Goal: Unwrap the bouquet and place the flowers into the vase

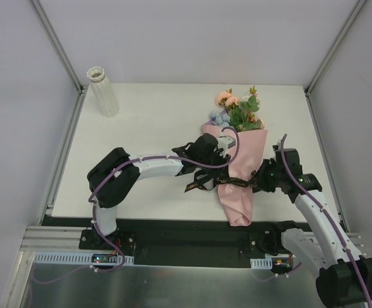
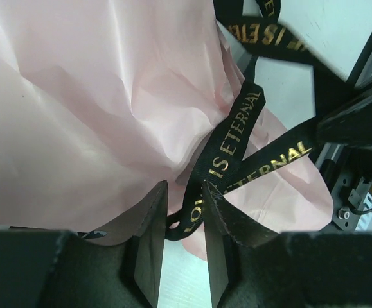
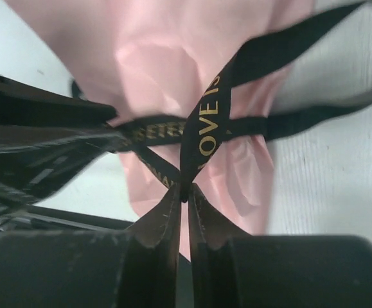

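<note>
The bouquet lies on the white table with its tip toward me, and the flowers stick out of its far end. Pink wrapping paper is tied at the waist by a black ribbon with gold lettering. My left gripper is at the ribbon's left side, its jaws a little apart, with a ribbon loop lying between the fingertips. My right gripper is at the right side, pinching a ribbon tail at its tips. The white ribbed vase stands upright far back left.
Metal frame posts and white walls close in the table on both sides and behind. A black rail runs along the table's near edge. The other arm's black body fills the right of the left wrist view.
</note>
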You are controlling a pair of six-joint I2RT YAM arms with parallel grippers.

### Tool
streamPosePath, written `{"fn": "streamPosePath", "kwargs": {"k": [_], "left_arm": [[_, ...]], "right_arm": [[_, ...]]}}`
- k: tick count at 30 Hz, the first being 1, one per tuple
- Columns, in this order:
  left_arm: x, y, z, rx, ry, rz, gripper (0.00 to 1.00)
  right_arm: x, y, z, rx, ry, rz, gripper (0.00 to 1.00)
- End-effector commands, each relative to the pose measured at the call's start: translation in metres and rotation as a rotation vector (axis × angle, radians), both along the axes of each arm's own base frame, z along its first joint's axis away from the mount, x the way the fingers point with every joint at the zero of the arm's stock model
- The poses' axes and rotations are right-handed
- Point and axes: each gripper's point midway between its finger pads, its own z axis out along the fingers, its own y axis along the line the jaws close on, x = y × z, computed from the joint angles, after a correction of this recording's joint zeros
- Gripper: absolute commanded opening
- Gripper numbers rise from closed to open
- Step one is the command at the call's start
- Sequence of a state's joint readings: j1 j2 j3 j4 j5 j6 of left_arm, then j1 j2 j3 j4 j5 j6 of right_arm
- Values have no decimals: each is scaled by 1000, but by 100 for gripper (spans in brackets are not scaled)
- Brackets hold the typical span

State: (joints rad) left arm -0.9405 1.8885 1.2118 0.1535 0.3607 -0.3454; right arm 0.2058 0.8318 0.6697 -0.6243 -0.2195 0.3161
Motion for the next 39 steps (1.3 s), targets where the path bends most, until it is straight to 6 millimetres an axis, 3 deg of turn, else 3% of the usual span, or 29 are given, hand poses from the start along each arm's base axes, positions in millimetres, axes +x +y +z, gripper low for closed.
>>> {"fn": "streamPosePath", "kwargs": {"k": [1, 4, 5, 7, 9, 12, 18, 21, 26, 33, 39], "left_arm": [[3, -5, 30, -94, -45, -20, 27], [8, -4, 35, -111, -45, -7, 30], [10, -4, 38, -120, -48, -6, 32], [10, -4, 43, -137, -31, -10, 34], [16, -2, 50, -160, 10, 18, 35], [19, -4, 53, -192, 87, 0, 33], [28, -20, 46, -192, 124, -24, 24], [33, -25, 30, -172, 142, -20, 18], [38, -27, 8, -137, 151, -7, 13], [43, -24, -8, -116, 124, 16, 11], [42, -24, -20, -111, 135, 23, 9]], "right_arm": [[-33, 8, -37, 34, 167, 10, 13], [-43, 8, -49, 20, 194, 53, 26], [-37, 7, -40, 11, 167, 62, 37], [-33, 0, -29, -32, 146, 51, 49], [-20, 5, -4, -7, 84, 52, 57], [-10, 13, 11, 53, 57, 21, 57], [15, 21, 12, 107, 64, -54, 55], [21, 21, -5, 102, 127, -93, 53], [13, 25, -43, 139, 252, -165, 51], [23, 25, -62, 181, 264, -234, 53], [41, 40, -60, 297, 241, -265, 60]]}}
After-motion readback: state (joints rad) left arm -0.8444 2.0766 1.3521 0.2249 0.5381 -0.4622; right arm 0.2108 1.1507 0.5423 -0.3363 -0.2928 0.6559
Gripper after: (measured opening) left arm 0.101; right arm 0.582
